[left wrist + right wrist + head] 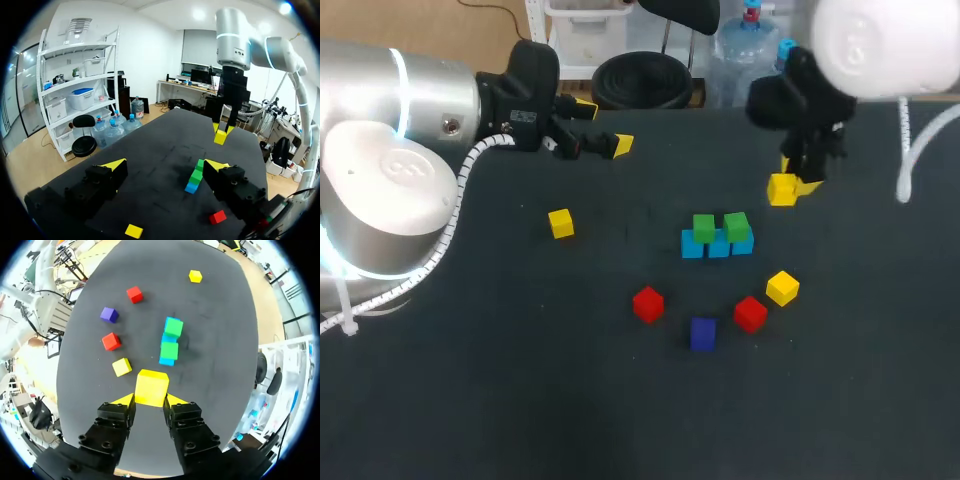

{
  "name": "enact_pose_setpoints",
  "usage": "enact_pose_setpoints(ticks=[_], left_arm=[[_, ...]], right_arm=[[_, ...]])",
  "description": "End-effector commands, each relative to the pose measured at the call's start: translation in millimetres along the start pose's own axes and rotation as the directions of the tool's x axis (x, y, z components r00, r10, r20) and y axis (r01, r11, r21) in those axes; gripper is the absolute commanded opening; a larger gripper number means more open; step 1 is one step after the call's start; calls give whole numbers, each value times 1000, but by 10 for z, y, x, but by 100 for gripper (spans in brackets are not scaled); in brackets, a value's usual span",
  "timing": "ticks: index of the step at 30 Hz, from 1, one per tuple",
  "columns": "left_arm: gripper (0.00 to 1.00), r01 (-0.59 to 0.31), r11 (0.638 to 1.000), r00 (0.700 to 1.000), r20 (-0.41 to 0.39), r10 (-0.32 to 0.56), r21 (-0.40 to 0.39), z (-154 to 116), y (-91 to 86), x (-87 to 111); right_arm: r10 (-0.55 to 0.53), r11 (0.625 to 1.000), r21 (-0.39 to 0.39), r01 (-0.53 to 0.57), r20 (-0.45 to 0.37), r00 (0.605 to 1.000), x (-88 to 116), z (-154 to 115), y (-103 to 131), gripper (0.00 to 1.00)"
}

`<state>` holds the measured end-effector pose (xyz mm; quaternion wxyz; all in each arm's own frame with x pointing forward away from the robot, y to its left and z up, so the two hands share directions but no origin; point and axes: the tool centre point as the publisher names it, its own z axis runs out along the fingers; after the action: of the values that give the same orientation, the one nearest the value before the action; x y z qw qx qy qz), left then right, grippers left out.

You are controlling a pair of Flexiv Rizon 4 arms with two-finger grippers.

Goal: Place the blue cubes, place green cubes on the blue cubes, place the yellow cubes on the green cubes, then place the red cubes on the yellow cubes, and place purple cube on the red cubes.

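Three blue cubes (717, 244) lie in a row near the table's middle, with two green cubes (720, 226) on top of them. My right gripper (792, 186) hangs above the table behind and to the right of the row, shut on a yellow cube (151, 387). My left gripper (605, 125) stands open over the far left, holding nothing. Loose on the table are a yellow cube (560, 223) at the left, another yellow cube (782, 287), two red cubes (648, 304) (750, 313) and a purple cube (702, 333).
The stack (195, 176) shows in the left wrist view ahead of the open fingers, with the right arm's held yellow cube (220, 137) beyond it. A red cube (217, 217) and a yellow cube (133, 231) show near the bottom of that view.
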<state>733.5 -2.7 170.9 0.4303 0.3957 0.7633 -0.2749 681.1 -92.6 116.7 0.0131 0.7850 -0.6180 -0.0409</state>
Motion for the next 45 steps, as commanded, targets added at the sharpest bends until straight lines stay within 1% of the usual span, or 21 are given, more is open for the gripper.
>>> enact_pose_setpoints(ticks=[1, 10, 13, 16, 22, 31, 34, 38, 45], left_arm=[[100, -2, 1000, 1000, 7, 2, 1, 1, 5, 15], [100, -2, 1000, 1000, 7, 2, 1, 1, 5, 15], [100, -2, 1000, 1000, 7, 2, 1, 1, 5, 15], [100, -2, 1000, 1000, 7, 2, 1, 1, 5, 15], [100, -2, 1000, 1000, 7, 2, 1, 1, 5, 15], [100, -2, 1000, 1000, 7, 2, 1, 1, 5, 15], [100, -2, 1000, 1000, 7, 2, 1, 1, 5, 15], [100, -2, 1000, 1000, 7, 2, 1, 1, 5, 15], [100, -2, 1000, 1000, 7, 2, 1, 1, 5, 15]], right_arm=[[-14, 999, -49, 12, -23, 1000, -136, 96, -76, 0], [-23, 998, -54, 21, -32, 999, -306, 237, -106, 0], [-13, 999, -45, 10, -59, 998, -351, 227, -119, 0], [-4, 999, -53, 1, -48, 999, -414, 209, -111, 0], [6, 998, -67, -9, -45, 999, -544, 286, -76, 0], [8, 997, -76, -12, -51, 999, -599, 392, -86, 0], [12, 998, -64, -17, -73, 997, -614, 422, -124, 0], [25, 998, -62, -29, -64, 998, -659, 421, -162, 0], [38, 997, -67, -42, -65, 997, -677, 450, -199, 0]])
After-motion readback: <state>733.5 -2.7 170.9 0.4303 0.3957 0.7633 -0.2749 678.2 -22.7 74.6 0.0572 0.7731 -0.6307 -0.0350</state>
